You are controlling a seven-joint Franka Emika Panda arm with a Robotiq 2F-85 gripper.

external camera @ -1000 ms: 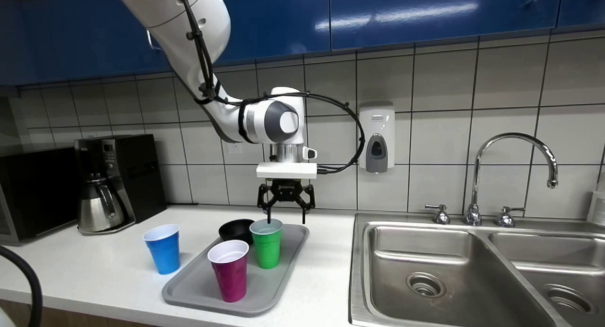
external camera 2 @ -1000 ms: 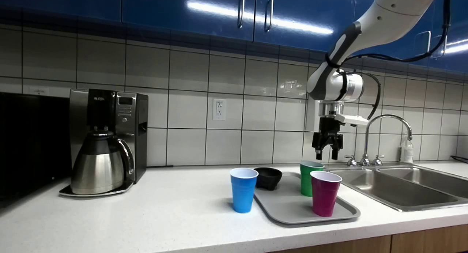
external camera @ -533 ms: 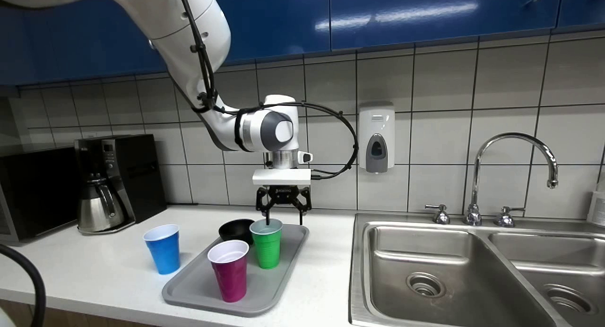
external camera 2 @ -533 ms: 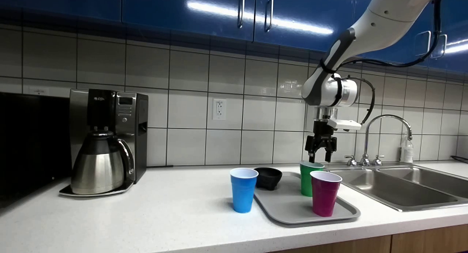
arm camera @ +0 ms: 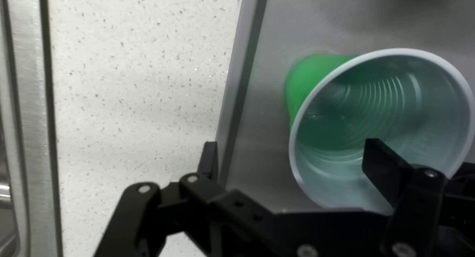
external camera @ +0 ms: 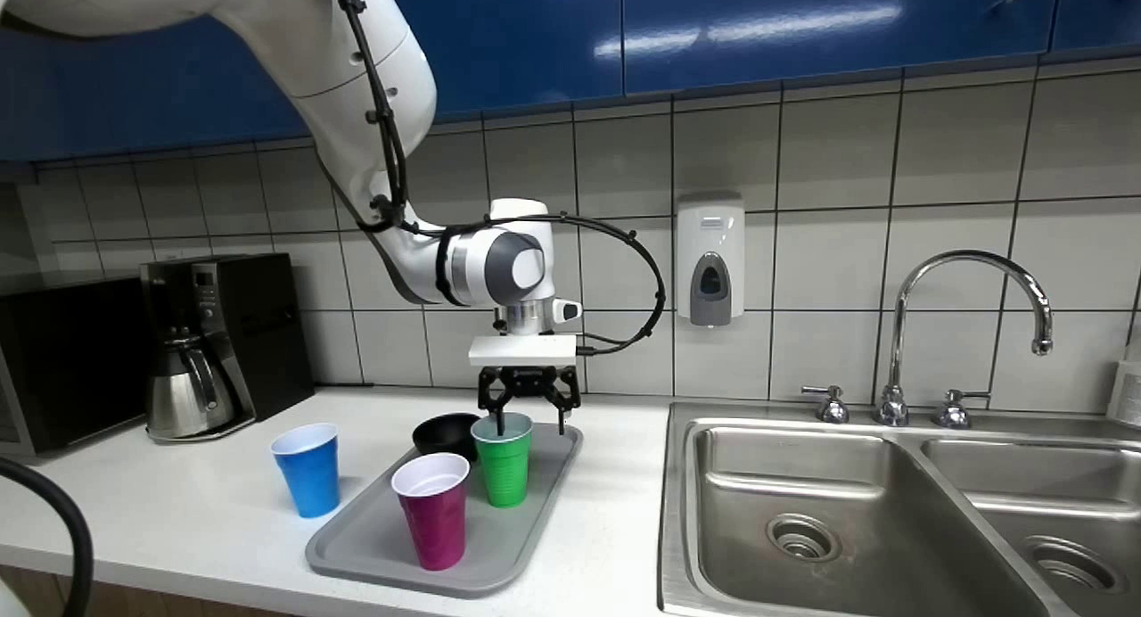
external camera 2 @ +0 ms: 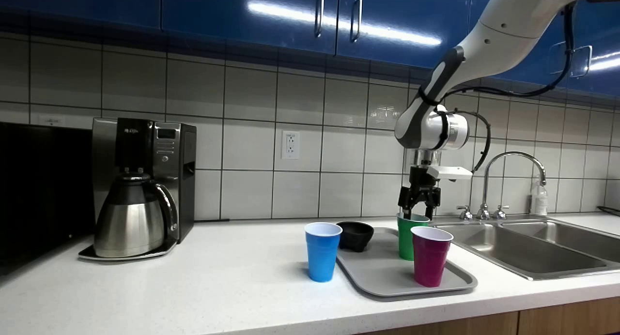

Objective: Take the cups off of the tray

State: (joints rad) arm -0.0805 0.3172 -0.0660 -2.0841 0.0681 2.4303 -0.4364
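The green cup (external camera: 504,474) and the magenta-pink cup (external camera: 437,528) stand upright on the grey tray (external camera: 499,550). The blue cup (external camera: 307,474) stands on the counter beside the tray; it also shows in an exterior view (external camera 2: 322,255). My gripper (external camera: 531,425) is open and points down at the green cup. In the wrist view my gripper (arm camera: 291,153) has one finger (arm camera: 384,168) over or just inside the mouth of the green cup (arm camera: 308,73). The other finger (arm camera: 209,158) is outside it, above the tray's rim. Nothing is held.
A black bowl (external camera: 441,437) sits on the tray behind the cups. A steel sink (external camera: 677,510) with a tap (external camera: 900,332) lies to the side of the tray. A coffee maker (external camera 2: 145,190) stands on the counter. A tiled wall with a soap dispenser (external camera: 710,260) is behind.
My gripper has moved down and slightly to the left in both exterior views, so its fingers are now at the green cup's rim. It stays open. The cups and the tray have not moved.
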